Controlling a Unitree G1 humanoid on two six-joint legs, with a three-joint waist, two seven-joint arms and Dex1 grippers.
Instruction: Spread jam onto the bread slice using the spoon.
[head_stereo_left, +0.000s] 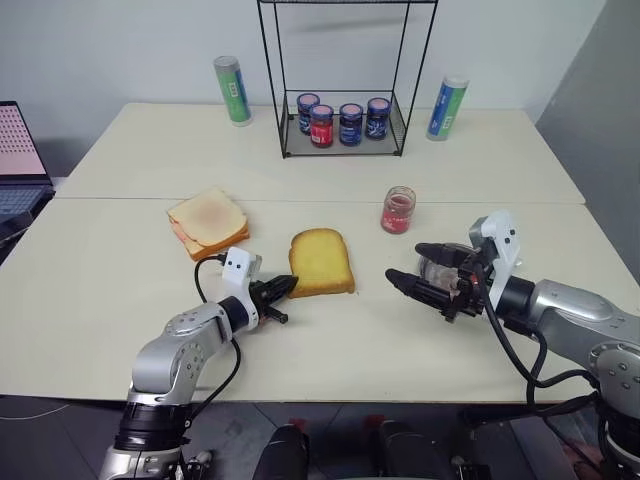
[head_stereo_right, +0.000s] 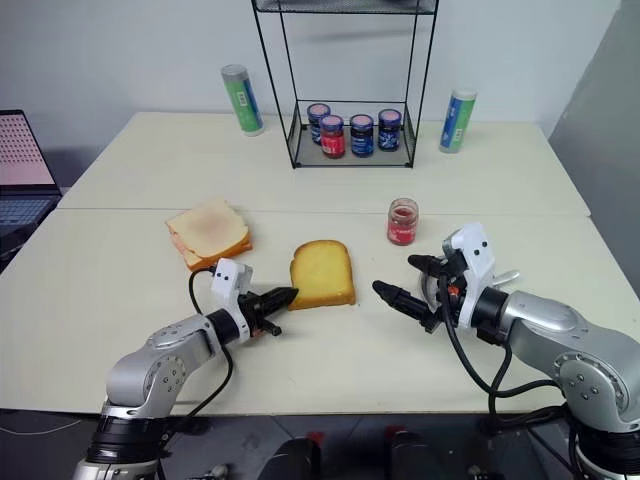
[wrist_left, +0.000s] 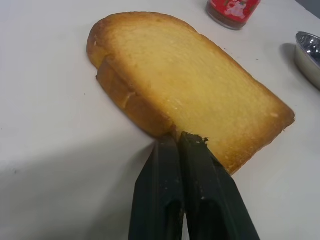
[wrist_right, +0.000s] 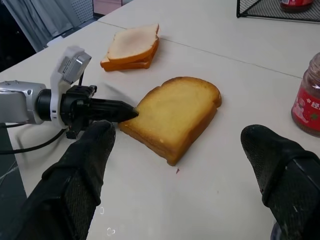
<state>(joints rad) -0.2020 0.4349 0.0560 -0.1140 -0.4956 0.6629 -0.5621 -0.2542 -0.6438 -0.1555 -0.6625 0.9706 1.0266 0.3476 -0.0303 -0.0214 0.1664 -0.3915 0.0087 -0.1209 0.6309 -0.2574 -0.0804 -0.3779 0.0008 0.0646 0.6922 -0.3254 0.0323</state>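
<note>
On table, jam (head_stereo_left: 398, 210), red label, writing unreadable

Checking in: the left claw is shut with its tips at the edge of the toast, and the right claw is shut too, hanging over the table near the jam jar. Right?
Not quite. The right claw is open, its two fingers standing wide apart in the right wrist view. The rest holds: the left claw is shut with its tips at the edge of the toast, and the right claw hangs over the table near the jam jar.

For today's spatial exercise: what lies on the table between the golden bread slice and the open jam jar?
Nothing: in the left eye view, bare table separates the bread slice from the jam jar.
</note>
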